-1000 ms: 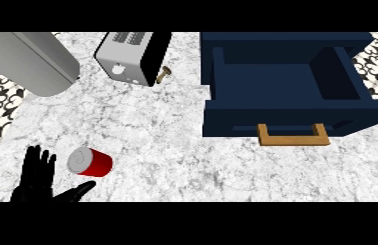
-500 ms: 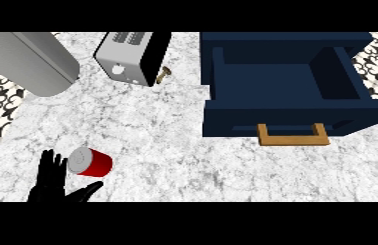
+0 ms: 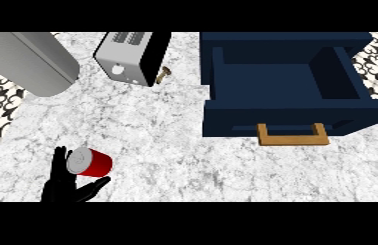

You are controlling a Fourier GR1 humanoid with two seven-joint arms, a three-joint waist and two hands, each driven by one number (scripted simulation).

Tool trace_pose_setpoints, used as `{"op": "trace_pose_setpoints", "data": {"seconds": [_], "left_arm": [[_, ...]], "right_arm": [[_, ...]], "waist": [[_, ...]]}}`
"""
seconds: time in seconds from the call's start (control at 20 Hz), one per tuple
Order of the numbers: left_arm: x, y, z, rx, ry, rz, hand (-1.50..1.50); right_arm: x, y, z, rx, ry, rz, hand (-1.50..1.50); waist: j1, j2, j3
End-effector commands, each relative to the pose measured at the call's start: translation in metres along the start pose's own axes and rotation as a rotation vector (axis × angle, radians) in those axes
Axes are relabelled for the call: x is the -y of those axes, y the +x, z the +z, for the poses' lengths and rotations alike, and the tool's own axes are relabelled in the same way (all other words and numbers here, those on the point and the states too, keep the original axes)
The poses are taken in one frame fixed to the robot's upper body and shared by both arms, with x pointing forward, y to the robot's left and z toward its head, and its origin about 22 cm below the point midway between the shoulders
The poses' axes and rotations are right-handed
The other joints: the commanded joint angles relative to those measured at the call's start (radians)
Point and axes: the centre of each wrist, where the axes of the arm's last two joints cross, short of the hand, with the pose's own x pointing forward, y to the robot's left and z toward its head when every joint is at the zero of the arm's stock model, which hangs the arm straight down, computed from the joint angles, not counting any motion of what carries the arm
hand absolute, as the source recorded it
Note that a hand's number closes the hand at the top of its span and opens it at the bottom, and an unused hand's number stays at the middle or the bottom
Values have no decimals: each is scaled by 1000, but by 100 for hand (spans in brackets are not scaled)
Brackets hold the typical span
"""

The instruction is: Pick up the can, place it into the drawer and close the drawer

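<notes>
The left hand point(image 3: 65, 188) is spread wide at the bottom left. The red can point(image 3: 90, 162) lies between its fingers point(image 3: 58, 158) and thumb, maybe touching them. The blue drawer point(image 3: 275, 78) stands open, well apart, on the right.

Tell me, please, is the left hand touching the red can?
Cannot tell. In the head view the left hand has its fingers against the left edge of the can with no gap visible, but this steep view from above does not show contact plainly.
</notes>
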Motion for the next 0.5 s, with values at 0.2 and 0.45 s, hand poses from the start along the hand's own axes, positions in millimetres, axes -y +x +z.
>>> {"op": "trace_pose_setpoints", "data": {"seconds": [0.2,0.45], "left_arm": [[2,-1,-11,13,3,79,-150],[32,4,-36,-48,-108,148,150]], "right_arm": [[3,4,5,-8,14,5,-150],[8,7,6,-11,17,-23,-150]], "waist": [[2,0,0],[-2,-1,0]]}}
